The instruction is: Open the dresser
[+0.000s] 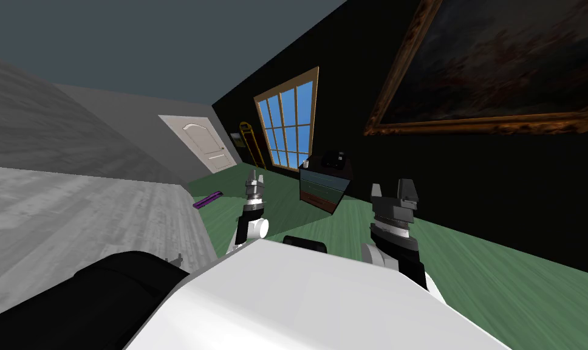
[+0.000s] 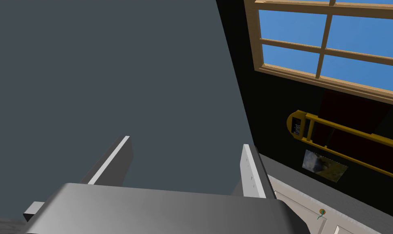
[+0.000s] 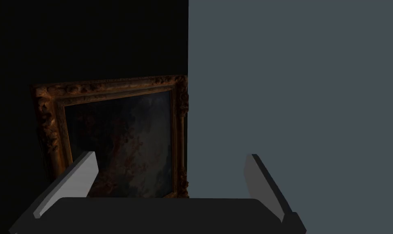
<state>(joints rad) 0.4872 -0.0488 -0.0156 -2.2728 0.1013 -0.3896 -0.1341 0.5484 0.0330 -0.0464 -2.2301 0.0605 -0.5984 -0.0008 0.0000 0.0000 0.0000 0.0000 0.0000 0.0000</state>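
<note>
The dresser (image 1: 325, 184) stands at the far edge of the green floor (image 1: 469, 255), against the dark wall (image 1: 481, 182) and just beside the window (image 1: 287, 124). It is well apart from both arms. It looks closed, though it is too distant to be sure. A dark box (image 1: 335, 160) sits on top. The left claw (image 1: 254, 180) and right claw (image 1: 395, 191) are raised, each wide and holding nothing. A purple thing (image 1: 208, 199) lies near the floor's left edge.
</note>
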